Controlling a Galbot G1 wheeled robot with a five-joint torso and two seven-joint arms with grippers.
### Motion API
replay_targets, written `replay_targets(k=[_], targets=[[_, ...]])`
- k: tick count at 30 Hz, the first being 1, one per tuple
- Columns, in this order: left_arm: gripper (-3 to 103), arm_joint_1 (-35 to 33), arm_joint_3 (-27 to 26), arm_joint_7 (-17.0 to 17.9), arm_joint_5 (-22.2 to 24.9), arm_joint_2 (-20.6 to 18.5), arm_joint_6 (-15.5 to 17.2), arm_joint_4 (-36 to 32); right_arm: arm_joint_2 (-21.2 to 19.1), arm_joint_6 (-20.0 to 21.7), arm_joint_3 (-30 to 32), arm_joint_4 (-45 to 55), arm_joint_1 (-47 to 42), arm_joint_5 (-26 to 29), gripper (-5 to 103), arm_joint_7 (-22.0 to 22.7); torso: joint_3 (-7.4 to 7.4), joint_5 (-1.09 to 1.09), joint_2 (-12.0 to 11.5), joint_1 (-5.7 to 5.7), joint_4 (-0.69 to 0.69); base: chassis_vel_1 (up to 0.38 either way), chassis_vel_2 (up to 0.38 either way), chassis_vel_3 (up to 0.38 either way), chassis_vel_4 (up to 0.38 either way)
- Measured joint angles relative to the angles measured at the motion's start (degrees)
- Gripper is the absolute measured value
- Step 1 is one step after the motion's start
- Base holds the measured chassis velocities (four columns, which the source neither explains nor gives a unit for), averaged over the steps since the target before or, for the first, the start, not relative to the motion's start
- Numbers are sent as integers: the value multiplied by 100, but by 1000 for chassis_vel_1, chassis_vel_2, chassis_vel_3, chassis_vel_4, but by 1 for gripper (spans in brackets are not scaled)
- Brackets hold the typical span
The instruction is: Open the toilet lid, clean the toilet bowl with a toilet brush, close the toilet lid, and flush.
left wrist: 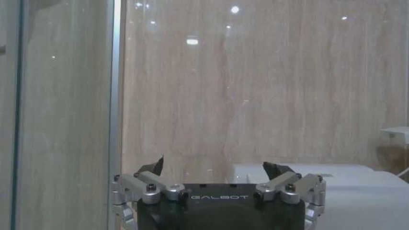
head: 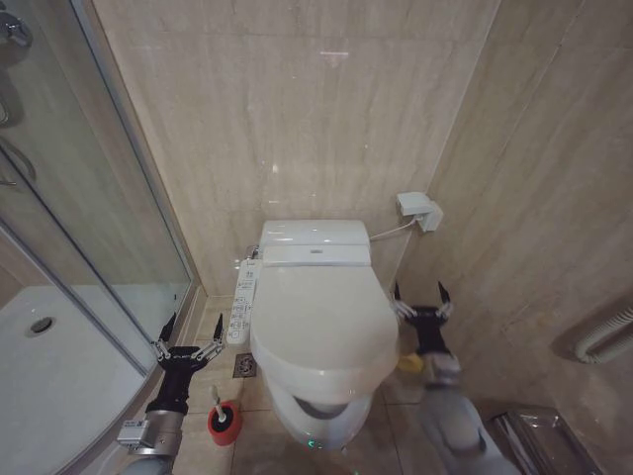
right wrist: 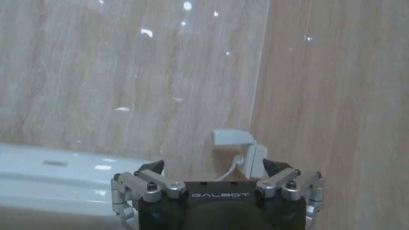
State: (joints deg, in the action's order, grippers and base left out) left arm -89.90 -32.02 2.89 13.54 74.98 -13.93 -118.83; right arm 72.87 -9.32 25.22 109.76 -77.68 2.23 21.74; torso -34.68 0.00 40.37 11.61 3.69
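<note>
Your left gripper [head: 188, 332] hangs spread wide and empty beside the shower glass [head: 109, 228]. Just right of its arm, the brush [head: 224, 416] stands on the floor. The lid [head: 321, 322] is slightly raised over the bowl [head: 316, 421]. Your right gripper [head: 421, 295] hangs equally agape, empty, beside the toilet.

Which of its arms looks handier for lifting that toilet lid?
Probably the right. The right gripper hangs open beside the slightly raised toilet lid, near a small yellow object; the left gripper is open over by the toilet brush.
</note>
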Motion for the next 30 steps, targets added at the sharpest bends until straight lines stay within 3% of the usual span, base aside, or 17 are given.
replay_targets(k=[7, 18, 27, 30], targets=[[100, -1, 1, 0, 0, 0, 0, 0, 267, -145, 304, 190, -167, -68, 100, -34, -1, -1, 0, 1, -2, 0, 0, 0, 0], [100, -1, 0, 0, 0, 0, 0, 0, 334, -125, 481, 146, 17, 80, 100, -49, -1, 0, -1, 1, -2, 0, 0, 0, 0], [100, -1, 1, 0, 0, 0, 0, 0, 193, -38, 579, 159, 60, 413, 100, -646, -1, 0, -1, 1, -2, 0, 0, 0, 0], [100, -1, 0, 0, 0, 0, 0, 0, 215, 191, 635, 201, 64, 486, 100, -863, -1, 0, -1, 1, -2, 0, 0, 0, 0]])
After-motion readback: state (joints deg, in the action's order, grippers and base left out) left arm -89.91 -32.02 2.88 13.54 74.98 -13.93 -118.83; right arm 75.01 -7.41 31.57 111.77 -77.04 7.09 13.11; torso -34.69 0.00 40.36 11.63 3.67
